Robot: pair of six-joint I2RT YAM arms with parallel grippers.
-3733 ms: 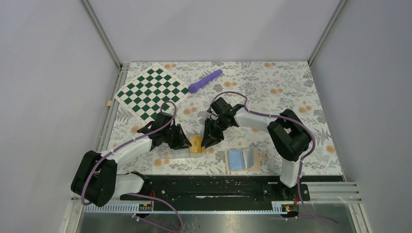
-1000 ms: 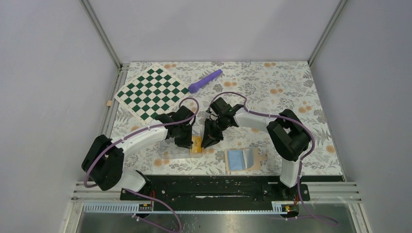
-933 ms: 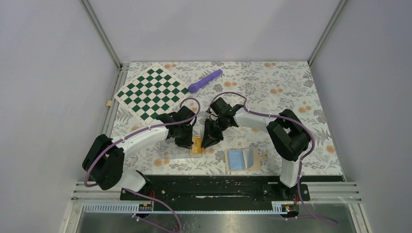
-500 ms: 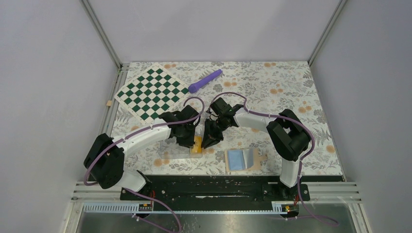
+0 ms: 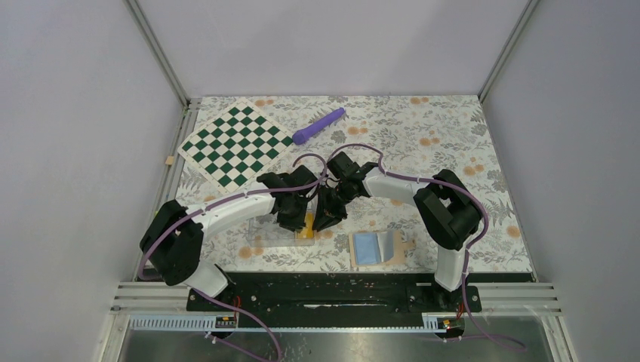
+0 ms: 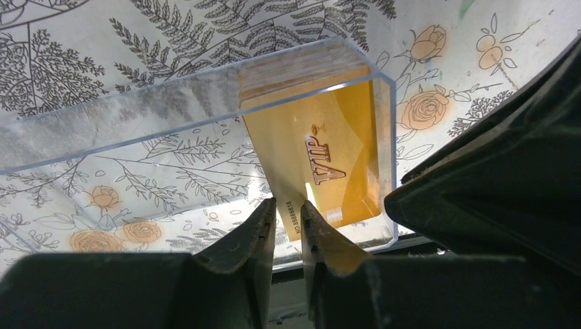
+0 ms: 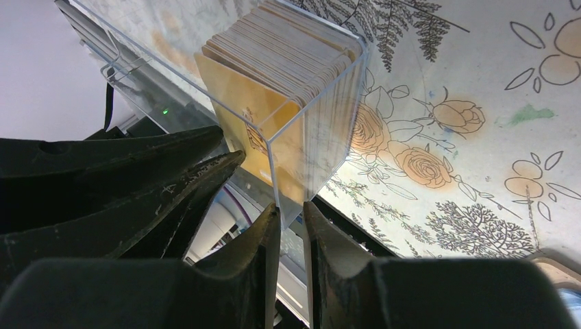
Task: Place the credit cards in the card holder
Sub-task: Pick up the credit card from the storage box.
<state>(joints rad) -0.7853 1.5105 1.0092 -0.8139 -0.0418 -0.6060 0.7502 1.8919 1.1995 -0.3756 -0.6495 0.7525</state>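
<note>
My left gripper point(image 6: 288, 205) is black, the cards point(image 6: 322, 157) golden-yellow, their case point(image 6: 137, 116) clear, the cloth point(image 6: 452, 75) white with grey ferns, orange roses.

One card holder point(image 5: 375, 247), one clear case point(image 6: 205, 96) (cards point(image 6: 329, 157) stacked, uncountable).

A green-and-white chequered board point(image 5: 235, 145) is laid at the far left of the floral table cover point(image 5: 445, 128); a purple stick point(image 5: 318, 125) is noted beside it, a clear plastic case point(image 5: 266, 231) nearer.

A robot test lab: two arms point(image 5: 226, 213) bolted to a black rail point(image 5: 324, 290) at the edge of a flower-patterned bench point(image 5: 453, 128), boxed in by plain grey panels point(image 5: 75, 113) and aluminium posts point(image 5: 157, 53), with purple cables point(image 5: 353, 145) looping.
</note>
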